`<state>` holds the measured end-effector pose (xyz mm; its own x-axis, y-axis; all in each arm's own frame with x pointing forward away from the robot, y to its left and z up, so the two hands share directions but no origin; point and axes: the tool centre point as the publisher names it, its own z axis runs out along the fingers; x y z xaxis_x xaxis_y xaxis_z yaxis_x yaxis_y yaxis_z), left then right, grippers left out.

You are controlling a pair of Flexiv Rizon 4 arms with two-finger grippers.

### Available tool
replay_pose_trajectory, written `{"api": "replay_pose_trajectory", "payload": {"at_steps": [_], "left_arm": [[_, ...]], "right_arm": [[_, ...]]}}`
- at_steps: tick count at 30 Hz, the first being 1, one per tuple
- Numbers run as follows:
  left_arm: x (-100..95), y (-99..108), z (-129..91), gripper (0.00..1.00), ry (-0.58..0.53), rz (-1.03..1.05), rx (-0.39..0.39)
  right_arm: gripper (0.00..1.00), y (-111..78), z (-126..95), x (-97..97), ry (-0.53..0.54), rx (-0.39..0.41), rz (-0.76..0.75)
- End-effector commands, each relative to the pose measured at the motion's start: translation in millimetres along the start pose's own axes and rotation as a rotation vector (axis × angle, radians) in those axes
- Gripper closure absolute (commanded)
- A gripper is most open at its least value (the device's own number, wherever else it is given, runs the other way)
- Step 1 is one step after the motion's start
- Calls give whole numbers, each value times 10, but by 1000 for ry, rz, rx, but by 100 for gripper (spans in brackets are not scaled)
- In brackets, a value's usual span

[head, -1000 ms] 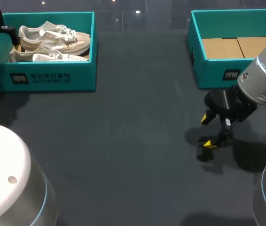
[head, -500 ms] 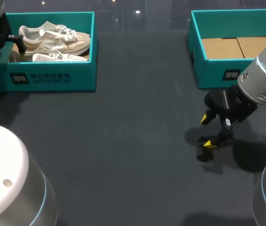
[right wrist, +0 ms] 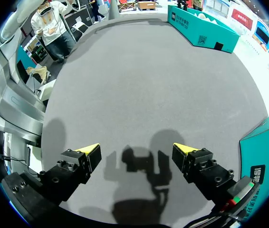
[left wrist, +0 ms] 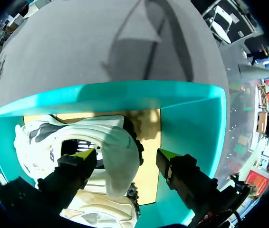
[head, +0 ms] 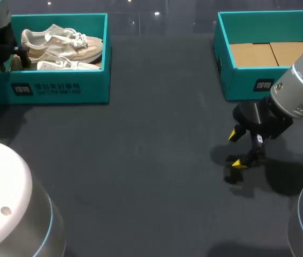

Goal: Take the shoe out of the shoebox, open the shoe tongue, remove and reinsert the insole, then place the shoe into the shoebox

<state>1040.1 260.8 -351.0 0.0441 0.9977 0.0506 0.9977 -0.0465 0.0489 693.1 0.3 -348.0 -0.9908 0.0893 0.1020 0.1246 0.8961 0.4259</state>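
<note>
Two beige-and-white sneakers lie side by side in the teal shoebox (head: pixel 60 88) at the far left: one at the back (head: pixel 60 43), one at the front (head: pixel 68 65). My left gripper (head: pixel 13 53) hangs inside the box's left end, at the shoes' heels. In the left wrist view this gripper (left wrist: pixel 125 154) straddles the heel of one shoe (left wrist: pixel 118 137). One fingertip (left wrist: pixel 84 154) sits at the shoe's opening and the other (left wrist: pixel 167 154) stands clear of the heel over the box's cardboard floor, so it is open. The second shoe (left wrist: pixel 101 213) lies beneath the gripper. My right gripper (head: pixel 237 149) hovers open over bare table.
A second teal box (head: pixel 242 80) with only a brown cardboard floor stands at the far right, just behind my right gripper (right wrist: pixel 137 149). Dark grey table (head: pixel 151 160) stretches between the two boxes.
My left gripper has come down into the left end of the shoebox around the shoe's heel, and its fingers have narrowed slightly. The right arm has not moved.
</note>
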Motion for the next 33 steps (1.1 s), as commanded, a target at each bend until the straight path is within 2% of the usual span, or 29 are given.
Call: {"api": "replay_pose_trajectory", "payload": {"at_steps": [1, 4, 9, 14, 17, 19, 20, 22, 23, 24, 25, 26, 33], "left_arm": [[21, 26, 71, 19, -4, 4, 10], [11, 19, 124, 20, 4, 3, 16], [-11, -5, 183, 31, 9, -1, 22], [-15, -6, 240, 29, 9, -3, 32], [-10, -9, 271, 31, 8, -4, 39], [-9, -17, 284, 38, 9, -5, 41], [-8, -22, 288, 51, 10, -5, 42], [-5, -27, 295, 56, 12, -6, 45], [-2, -29, 301, 64, 13, -7, 47], [0, -29, 306, 73, 16, -9, 49], [3, -29, 311, 90, 17, -11, 50], [7, -29, 313, 100, 19, -12, 51], [63, -47, 270, 100, 23, -19, 41]], "right_arm": [[0, -4, 5, 17, -4, 1, 0], [0, -4, 5, 17, -4, 1, 0], [0, -4, 5, 17, -4, 1, 0], [0, -4, 5, 17, -4, 1, 0], [0, -4, 5, 17, -4, 1, 0], [0, -4, 5, 17, -4, 1, 0], [0, -4, 5, 17, -4, 1, 0], [0, -4, 5, 17, -4, 1, 0], [0, -4, 5, 17, -4, 1, 0], [0, -4, 5, 17, -4, 1, 0], [0, -4, 5, 17, -4, 1, 0], [0, -4, 5, 17, -4, 1, 0], [0, -4, 5, 17, -4, 1, 0]]}}
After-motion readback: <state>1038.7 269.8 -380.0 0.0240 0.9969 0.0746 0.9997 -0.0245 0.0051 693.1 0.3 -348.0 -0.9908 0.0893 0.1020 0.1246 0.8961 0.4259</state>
